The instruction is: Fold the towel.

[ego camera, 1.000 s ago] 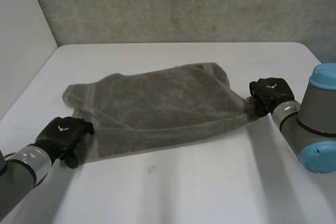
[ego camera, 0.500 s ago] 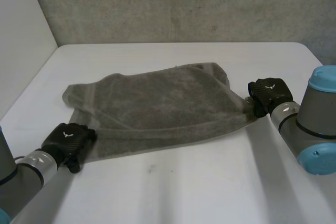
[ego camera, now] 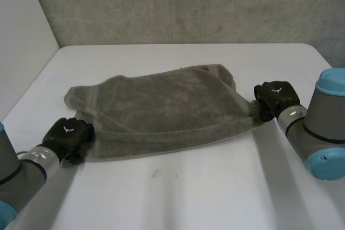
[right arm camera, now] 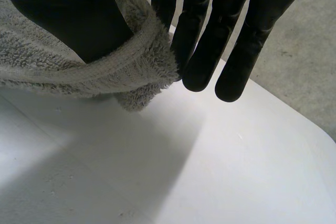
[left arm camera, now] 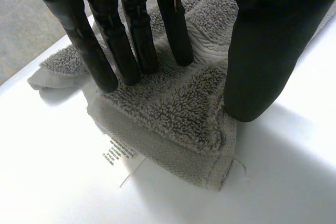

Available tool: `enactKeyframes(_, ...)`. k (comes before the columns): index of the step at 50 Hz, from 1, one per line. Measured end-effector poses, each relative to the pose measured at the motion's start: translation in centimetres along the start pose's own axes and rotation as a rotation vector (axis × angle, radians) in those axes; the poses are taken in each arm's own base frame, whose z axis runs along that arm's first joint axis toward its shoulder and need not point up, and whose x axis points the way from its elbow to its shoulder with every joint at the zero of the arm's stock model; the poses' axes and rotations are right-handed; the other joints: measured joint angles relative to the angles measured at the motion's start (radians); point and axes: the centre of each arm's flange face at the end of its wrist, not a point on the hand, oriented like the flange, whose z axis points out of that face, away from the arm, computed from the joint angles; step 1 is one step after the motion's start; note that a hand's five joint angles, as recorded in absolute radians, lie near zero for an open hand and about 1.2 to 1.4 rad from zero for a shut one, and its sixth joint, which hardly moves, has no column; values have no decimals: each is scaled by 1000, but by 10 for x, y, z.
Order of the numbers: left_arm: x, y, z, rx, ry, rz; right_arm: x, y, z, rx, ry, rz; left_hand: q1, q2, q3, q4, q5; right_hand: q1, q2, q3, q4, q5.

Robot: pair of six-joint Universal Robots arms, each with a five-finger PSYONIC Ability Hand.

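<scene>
A grey towel (ego camera: 161,109) lies loosely doubled across the middle of the white table (ego camera: 178,192). My left hand (ego camera: 69,136) sits at its near left corner. In the left wrist view the straight fingers (left arm camera: 131,35) press down on the towel (left arm camera: 178,108) and the thumb (left arm camera: 262,56) stands on its edge, with a low ridge of cloth between them. A white care label (left arm camera: 116,153) shows under that corner. My right hand (ego camera: 275,98) is at the towel's right corner. There the thumb (right arm camera: 63,9) pinches the towel's hem (right arm camera: 100,69) against the fingers (right arm camera: 210,35), lifted off the table.
A grey wall (ego camera: 178,4) runs behind the table and a white wall (ego camera: 21,41) along its left side. Bare table lies in front of the towel, with a small dark mark (ego camera: 155,174) on it. My right forearm (ego camera: 318,138) stands over the near right part.
My left arm has come further into view, with the hand settling onto the towel's near left corner and its thumb and fingers drawing closer. The right hand and towel have stayed put.
</scene>
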Motion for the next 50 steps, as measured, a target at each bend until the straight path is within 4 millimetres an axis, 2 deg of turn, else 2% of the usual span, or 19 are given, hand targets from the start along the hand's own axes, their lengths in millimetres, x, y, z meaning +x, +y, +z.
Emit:
enactKeyframes(16, 1, 5, 7, -13, 9, -5, -1, 1, 0, -2, -3, -1, 6, 8, 7, 8, 0, 0, 0, 0, 0, 0)
enactKeyframes(20, 1, 7, 10, -16, 12, -6, -1, 1, 0, -2, -4, -1, 151, 209, 209, 196, 0, 0, 0, 0, 0, 0)
enactKeyframes(22, 1, 7, 10, -16, 12, -6, -1, 1, 0, -2, -4, -1, 151, 209, 209, 196, 0, 0, 0, 0, 0, 0)
enactKeyframes(23, 0, 7, 11, -17, 12, -5, -1, 0, -1, -1, -3, -2, 188, 355, 354, 355, 0, 0, 0, 0, 0, 0)
enactKeyframes(26, 0, 7, 11, -16, 12, -5, -1, 0, -1, 0, -3, -1, 293, 427, 425, 427, 0, 0, 0, 0, 0, 0)
enactKeyframes(27, -1, 5, 12, -10, 7, -3, -1, 0, -1, 1, -2, -1, 440, 458, 454, 455, 0, 0, 0, 0, 0, 0)
enactKeyframes(28, -2, 4, 12, -6, 6, -1, -1, -1, -1, 2, -2, -1, 488, 466, 465, 463, 0, 0, 0, 0, 0, 0)
enactKeyframes(35, -11, -12, 12, 51, -28, 18, 2, -6, -2, 11, 5, -2, 491, 500, 499, 501, 0, 0, 0, 0, 0, 0)
enactKeyframes(40, -14, -22, 10, 82, -43, 28, 7, -18, -7, 28, 15, -19, 492, 503, 501, 502, 0, 0, 0, 0, 0, 0)
enactKeyframes(41, -16, -29, 7, 102, -53, 33, 11, -25, -11, 40, 23, -36, 492, 504, 502, 503, 0, 0, 0, 0, 0, 0)
enactKeyframes(46, -22, -47, -4, 156, -81, 44, 21, -38, -19, 44, 44, -102, 492, 504, 503, 505, 0, 0, 0, 0, 0, 0)
enactKeyframes(50, -25, -59, -14, 184, -94, 47, 25, -42, -25, 22, 45, -154, 492, 504, 503, 505, 0, 0, 0, 0, 0, 0)
